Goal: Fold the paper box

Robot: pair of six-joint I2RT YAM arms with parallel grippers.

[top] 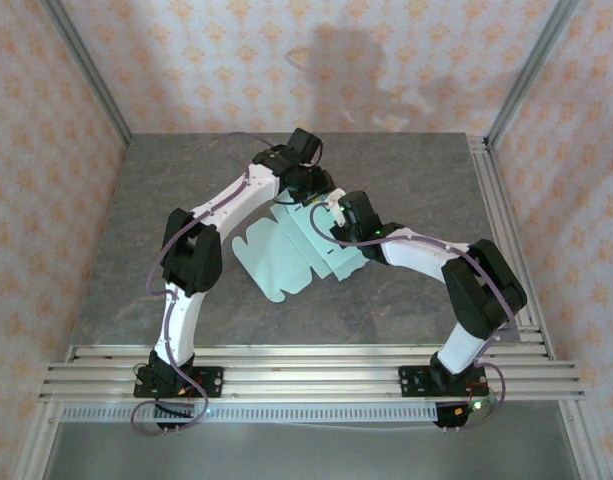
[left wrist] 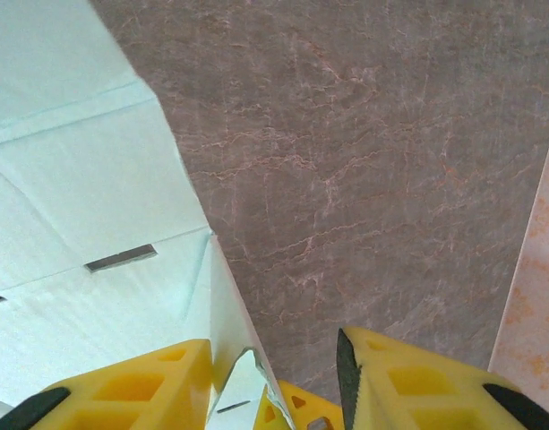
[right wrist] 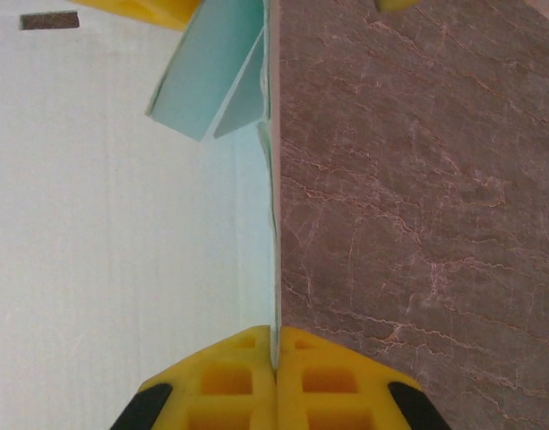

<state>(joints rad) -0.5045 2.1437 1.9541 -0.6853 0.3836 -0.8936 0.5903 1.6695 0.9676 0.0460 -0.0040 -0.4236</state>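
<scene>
Right wrist view: the right gripper (right wrist: 276,345) is clenched on the thin edge of the paper box (right wrist: 122,224), the card pinched between its pads; the sheet spreads flat on one side and the bare table (right wrist: 417,224) lies on the other.
Near edge: aluminium rails (top: 306,362) carry both arm bases, well apart from the sheet.
Where the box is: mid-table in the top view, the paper box (top: 276,262) is a mint-green die-cut sheet lying mostly flat, with its rounded tabs toward the near left.
Left gripper: the left gripper (left wrist: 274,345) is at the sheet's far end with its jaws apart. A raised flap (left wrist: 243,381) stands between them, close to one finger and clear of the other, so it looks released rather than grasping.
Done: one long side wall is lifted off the table, with end flaps turned in; some of the creases are already folded.
Left to do: by this look, nearly everything. Only one side wall stands and the slot (left wrist: 120,258) is empty.
In the way: the two grippers crowd the same far corner, and the pinned edge may resist a fold.
Far: patterned walls (top: 286,60) close the cell.
</scene>
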